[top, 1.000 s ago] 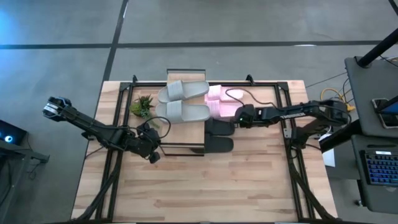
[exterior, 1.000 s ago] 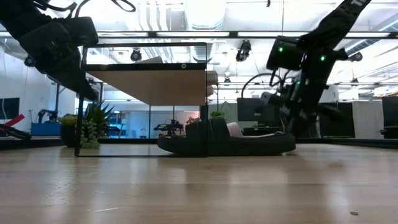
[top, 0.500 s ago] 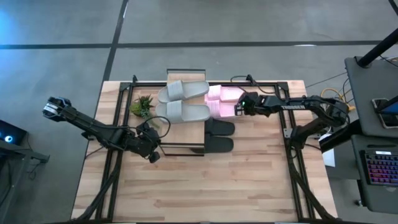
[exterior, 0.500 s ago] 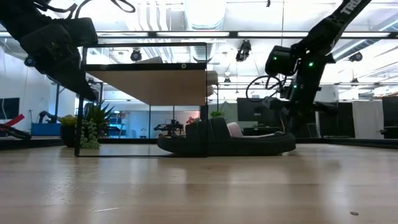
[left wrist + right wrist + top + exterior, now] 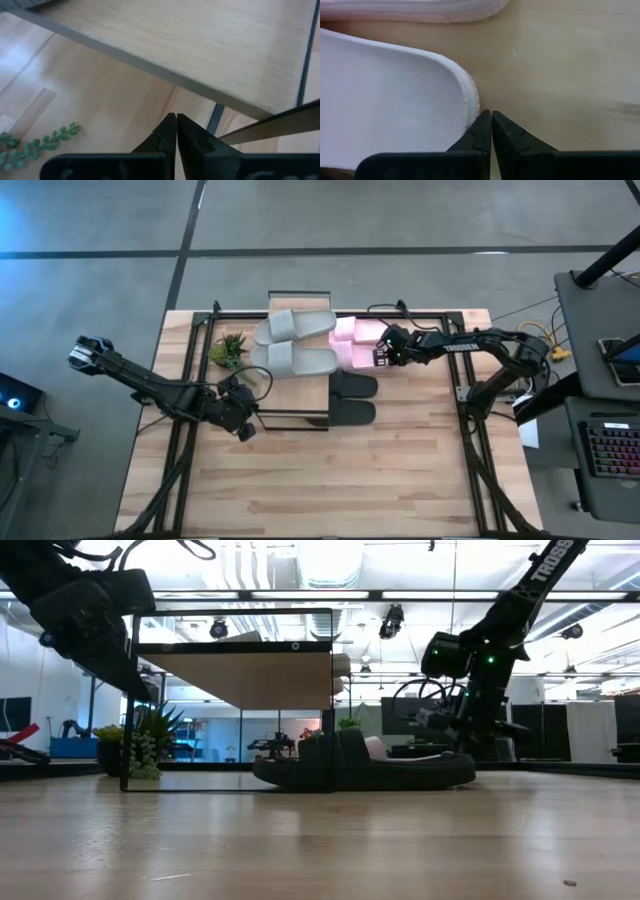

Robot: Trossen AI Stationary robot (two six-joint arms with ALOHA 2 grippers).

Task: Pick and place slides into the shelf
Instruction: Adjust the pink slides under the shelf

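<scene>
Closest to the low camera it's just bare wooden surface [image 5: 320, 840]. Then you hit the black slides [image 5: 365, 772], sitting side by side on the surface partly under the shelf's right end; from above they're the pair [image 5: 352, 398] nearest the front edge.

The shelf [image 5: 300, 305] stands left of those, with its light plank top on a thin black frame. The two grey slides [image 5: 295, 343] lie on top of it, one behind the other. The left end effector [image 5: 243, 427] hangs by the shelf's front left corner, clear of all the slides. Its wrist view has the fingers [image 5: 172, 131] pressed together with nothing between them, and the plank's top side in view.

Further back on the right, the pink slides [image 5: 357, 342] rest on the surface right up against the shelf's right end. The right end effector [image 5: 382, 352] sits low at the edge of the nearer pink one. In its wrist view the fingertips [image 5: 487, 125] are closed tight, holding nothing, right at the slide's rounded end [image 5: 395, 100] with the second pink slide [image 5: 420, 10] beyond.

There's a small green plant [image 5: 229, 350] on the surface left of the shelf.
</scene>
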